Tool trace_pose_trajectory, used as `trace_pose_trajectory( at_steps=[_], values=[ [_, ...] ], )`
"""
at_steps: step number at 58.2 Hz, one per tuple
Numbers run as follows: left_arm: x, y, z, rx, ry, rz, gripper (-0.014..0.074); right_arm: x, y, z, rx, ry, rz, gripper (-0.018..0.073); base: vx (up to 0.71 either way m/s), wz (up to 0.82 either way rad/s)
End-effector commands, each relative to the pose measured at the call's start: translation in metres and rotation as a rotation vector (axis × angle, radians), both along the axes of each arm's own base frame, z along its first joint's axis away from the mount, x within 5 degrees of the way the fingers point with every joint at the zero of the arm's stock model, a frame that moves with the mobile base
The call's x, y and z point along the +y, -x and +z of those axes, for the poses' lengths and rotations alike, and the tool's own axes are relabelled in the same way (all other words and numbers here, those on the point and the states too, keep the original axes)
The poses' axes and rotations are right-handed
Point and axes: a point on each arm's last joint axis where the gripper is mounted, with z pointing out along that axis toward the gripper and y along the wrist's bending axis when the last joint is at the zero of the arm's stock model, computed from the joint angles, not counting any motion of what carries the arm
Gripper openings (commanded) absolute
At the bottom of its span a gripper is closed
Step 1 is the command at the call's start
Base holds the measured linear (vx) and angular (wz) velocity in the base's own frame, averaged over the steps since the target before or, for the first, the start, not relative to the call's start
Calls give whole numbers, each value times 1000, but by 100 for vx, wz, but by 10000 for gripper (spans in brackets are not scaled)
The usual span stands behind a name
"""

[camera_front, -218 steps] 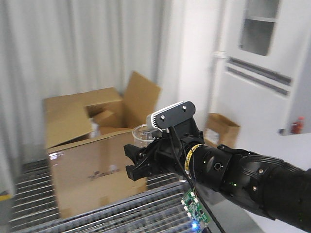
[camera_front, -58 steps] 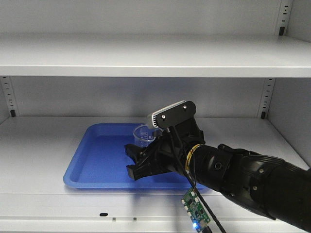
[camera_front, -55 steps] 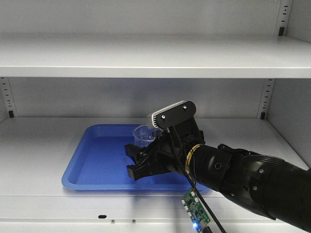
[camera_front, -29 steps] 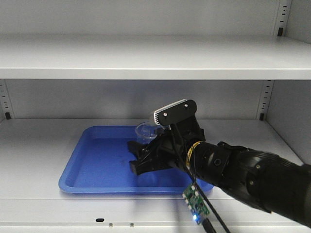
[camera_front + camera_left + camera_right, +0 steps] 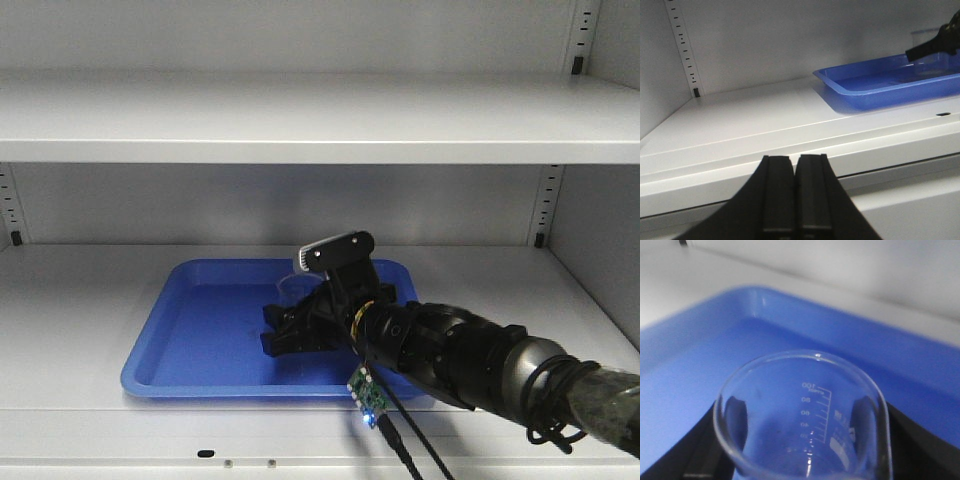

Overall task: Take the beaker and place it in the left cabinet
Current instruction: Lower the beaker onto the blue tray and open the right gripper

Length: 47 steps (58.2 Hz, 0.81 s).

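Observation:
The clear glass beaker (image 5: 805, 415) with white graduation marks sits between my right gripper's black fingers (image 5: 700, 445), low over the blue tray (image 5: 685, 365). In the front view the right gripper (image 5: 285, 330) reaches over the tray (image 5: 190, 340), shut on the beaker (image 5: 290, 287). The tray lies on the lower shelf of the light grey left cabinet (image 5: 320, 120). My left gripper (image 5: 795, 165) is shut and empty, in front of the shelf's front edge, left of the tray (image 5: 875, 85).
Slotted uprights (image 5: 545, 200) stand at the cabinet's back corners, one also in the left wrist view (image 5: 682, 45). An upper shelf (image 5: 300, 140) hangs above the tray. A small green circuit board (image 5: 367, 392) dangles from the right arm's cable.
The view swung from cardboard boxes to the cabinet. Over the last second my right gripper has moved forward and down with the beaker, deeper over the blue tray.

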Motion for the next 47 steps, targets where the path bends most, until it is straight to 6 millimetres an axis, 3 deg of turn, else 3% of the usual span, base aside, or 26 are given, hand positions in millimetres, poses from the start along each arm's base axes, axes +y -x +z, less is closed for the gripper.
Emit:
trace_pose_trajectory(
  at_steps=[1, 16, 23, 32, 39, 47],
  values=[
    [0, 1, 2, -76, 15, -4, 1, 2, 5, 41, -108, -94, 38, 17, 0, 0],
    [0, 1, 2, -76, 15, -4, 1, 3, 2, 34, -94, -87, 39, 152, 0, 0],
    [0, 1, 2, -76, 15, -4, 1, 3, 3, 36, -100, -91, 41, 315, 0, 0],
    [0, 1, 2, -76, 15, -4, 1, 3, 3, 37, -102, -94, 44, 587, 0, 0],
    [0, 1, 2, -76, 15, -4, 1, 4, 5, 41, -118, -108, 56, 726, 0, 0],
    [0, 1, 2, -76, 15, -4, 1, 2, 9, 53, -144, -122, 62, 724, 0, 0]
  ],
)
